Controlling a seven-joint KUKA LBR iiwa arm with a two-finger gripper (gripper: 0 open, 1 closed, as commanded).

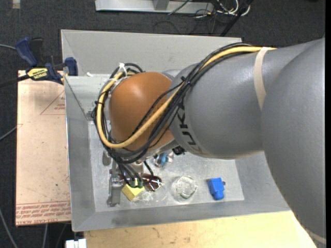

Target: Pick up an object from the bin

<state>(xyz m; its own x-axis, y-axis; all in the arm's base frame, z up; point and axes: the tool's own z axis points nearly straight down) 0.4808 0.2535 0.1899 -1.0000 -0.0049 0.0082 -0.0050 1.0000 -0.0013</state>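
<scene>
Grey sheet metal of the bin (83, 154) slopes down to a flat floor, with dark carpet beyond it. From my console I see the arm reaching in from the right, its orange wrist cover (137, 107) and looped cables hanging over the left half of that floor. The hand (116, 190) is down low at the near left corner, just beside a small yellow block (132, 191) and a dark reddish tangled piece (151, 181). I cannot tell how far open it is, since the wrist and cables hide most of it, and I see nothing clearly gripped.

Further right along the near side lie a clear crumpled plastic piece (183, 186) and a blue block (216, 188), both well apart from the hand. A small blue-and-white item (161, 159) sits just under the arm.

My judgement: the hand is at floor level by the yellow block, so the approach looks done. No grasp is confirmed, and the lift out of the bin is all left to do.
</scene>
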